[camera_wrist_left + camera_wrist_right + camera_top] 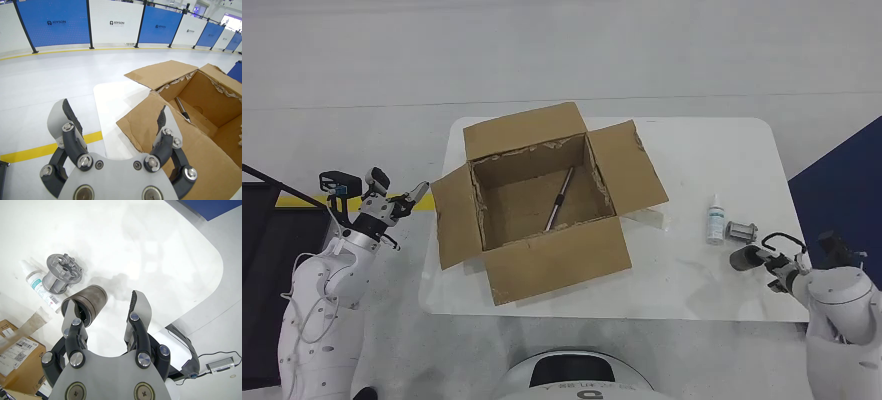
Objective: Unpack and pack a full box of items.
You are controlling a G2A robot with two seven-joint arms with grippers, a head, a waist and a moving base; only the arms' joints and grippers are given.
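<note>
An open cardboard box stands mid-table with its flaps spread, and a slim metal rod lies on its floor. The rod also shows inside the box in the left wrist view. My left gripper hangs open off the table's left edge, beside the left flap, and my left gripper holds nothing. At the right, a white bottle and a grey metal hub lie side by side. My right gripper is open, with one finger at the open end of a dark metal cylinder.
The white table has rounded corners, and its right edge runs close behind the right gripper. A labelled box flap lies near the bottle and hub. Blue and white fence panels ring the floor.
</note>
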